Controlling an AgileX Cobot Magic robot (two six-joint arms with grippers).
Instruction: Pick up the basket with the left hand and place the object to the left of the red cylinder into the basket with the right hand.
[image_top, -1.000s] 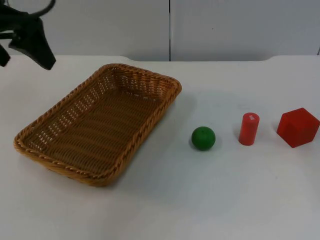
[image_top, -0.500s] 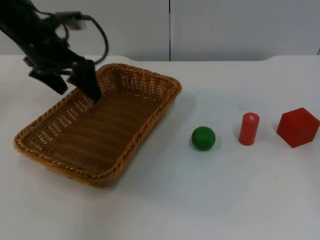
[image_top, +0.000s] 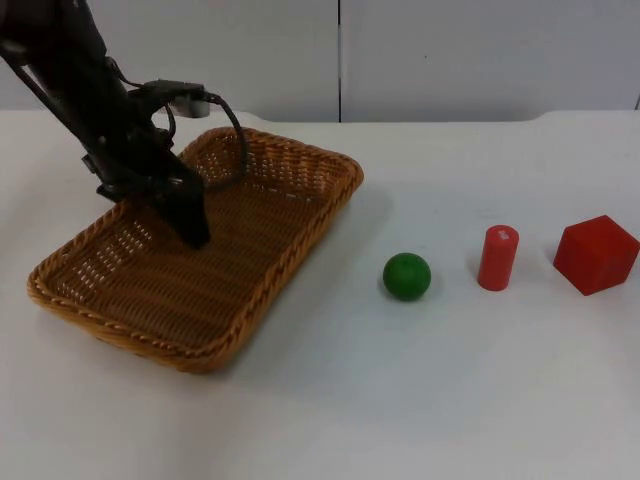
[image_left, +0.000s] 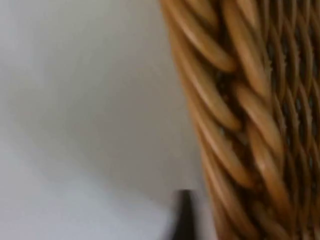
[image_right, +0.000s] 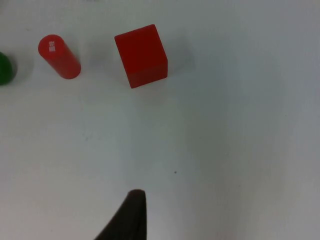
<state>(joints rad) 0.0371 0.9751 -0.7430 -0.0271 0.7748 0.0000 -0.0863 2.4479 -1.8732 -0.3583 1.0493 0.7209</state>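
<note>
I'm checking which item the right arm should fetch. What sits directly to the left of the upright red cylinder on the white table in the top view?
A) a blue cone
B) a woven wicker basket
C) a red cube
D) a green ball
D: the green ball lies on the white table just left of the upright red cylinder, between it and the woven wicker basket; the red cube is on the cylinder's other side.
</note>
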